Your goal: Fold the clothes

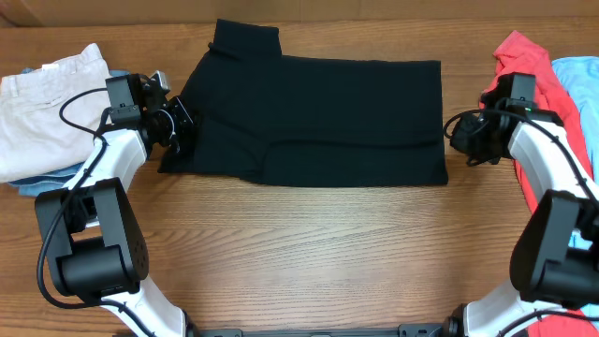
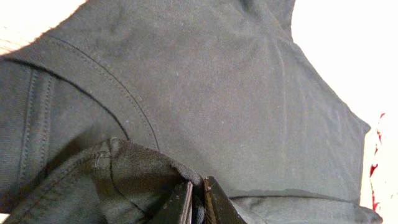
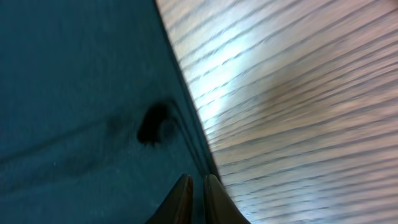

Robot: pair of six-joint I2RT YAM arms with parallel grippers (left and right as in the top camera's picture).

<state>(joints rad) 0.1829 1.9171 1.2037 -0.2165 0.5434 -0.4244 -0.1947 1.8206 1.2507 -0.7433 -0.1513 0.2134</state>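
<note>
At the far left, beige trousers (image 1: 47, 103) lie heaped on blue denim (image 1: 33, 183). Just beside them the left fingers (image 1: 180, 128) pinch a bunched fold at the left edge of the black shirt (image 1: 318, 117) (the wrist view shows cloth caught between them). The shirt lies flat across the middle of the bench (image 1: 309, 253). At its right edge the right fingers (image 1: 456, 134) are closed; whether they hold cloth I cannot tell. A red garment (image 1: 524, 65) and a light blue one (image 1: 576, 80) lie at the far right.

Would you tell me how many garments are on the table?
5: black shirt centre, beige trousers over blue denim left, coral-red garment and light blue garment right; more may be hidden.
</note>
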